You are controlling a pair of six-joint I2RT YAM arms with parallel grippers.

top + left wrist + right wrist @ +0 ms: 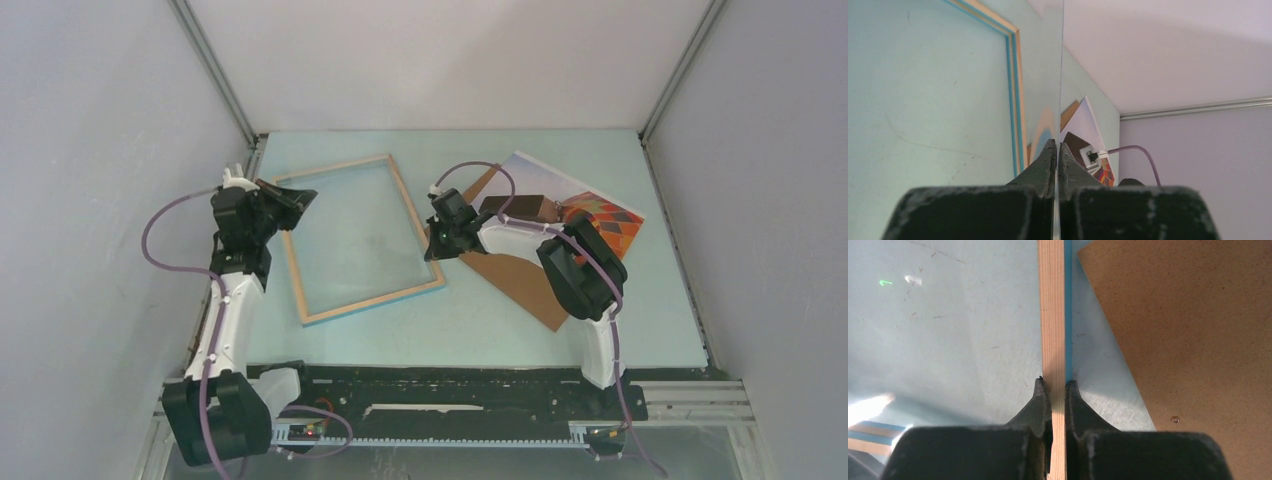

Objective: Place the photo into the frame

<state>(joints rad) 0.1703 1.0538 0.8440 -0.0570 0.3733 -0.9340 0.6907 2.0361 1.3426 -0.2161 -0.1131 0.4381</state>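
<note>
The frame [418,232], light wood with a teal edge, lies flat left of the table's middle. My right gripper [432,248] is shut on its right rail; in the right wrist view the wooden rail [1053,315] runs straight between the jaws of that gripper [1054,385]. My left gripper [300,196] is at the frame's far left corner, shut on a thin clear pane [1062,75] seen edge-on, with the frame [1016,100] to its left in the left wrist view. The photo [590,205], white-bordered with an orange balloon, lies at the back right, partly under my right arm.
A plain brown backing board [520,278] lies right of the frame, its far part under the photo; it fills the right side of the right wrist view [1188,340]. Grey enclosure walls close in the table at the left, back and right.
</note>
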